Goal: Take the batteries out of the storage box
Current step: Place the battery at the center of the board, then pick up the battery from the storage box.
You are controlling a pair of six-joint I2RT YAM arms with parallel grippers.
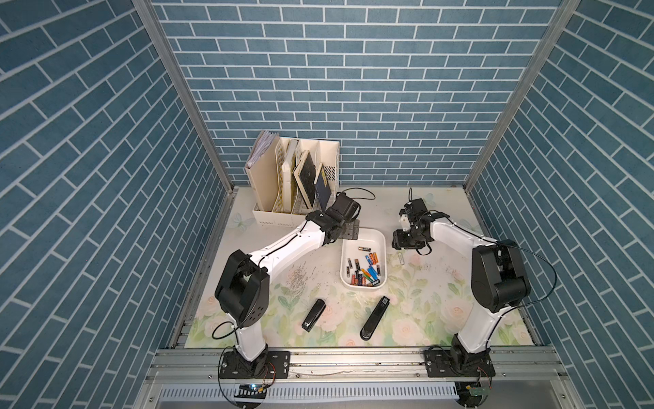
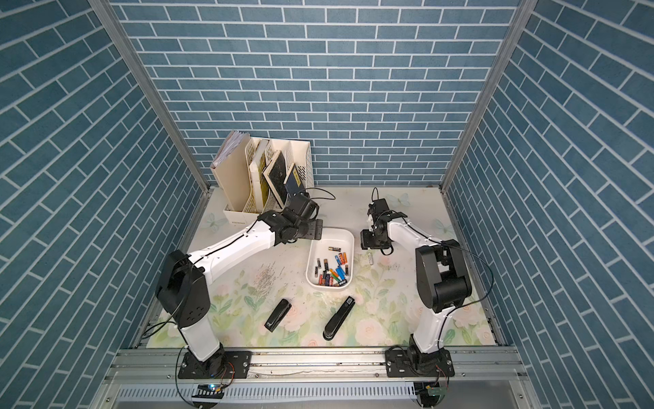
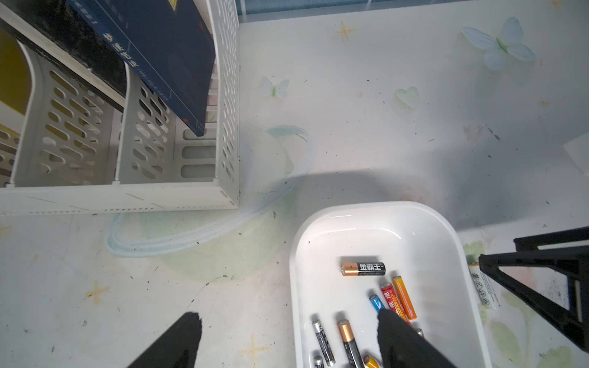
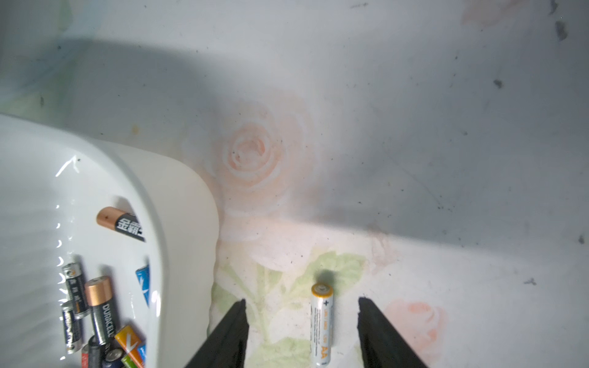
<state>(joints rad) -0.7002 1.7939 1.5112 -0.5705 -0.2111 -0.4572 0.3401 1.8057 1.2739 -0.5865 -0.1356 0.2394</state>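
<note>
1. Batteries: most lie in a loose heap inside the storage box, off to the side of the right jaws and partly beneath the left jaws. One white battery is already out, lying flat on the counter just beside the box wall.
2. The right jaws are released. They stand apart with the white battery lying lengthwise between them, and it seems to touch neither finger. This looks like the end of a put-down.
3. To finish well, lift straight up before swinging away. The battery is round and will likely roll if a finger brushes it.
4. The left jaws are spread wide and empty. One finger hangs over the box floor, and the other is over bare counter outside the wall.
5. The best next pick is probably the black-and-gold battery ahead of the left jaws. It lies apart from the rest, with room on both sides. Close across its width, not its ends.
6. In the heap the cells touch, so a grip there may lift two or drag the light box along.
</note>
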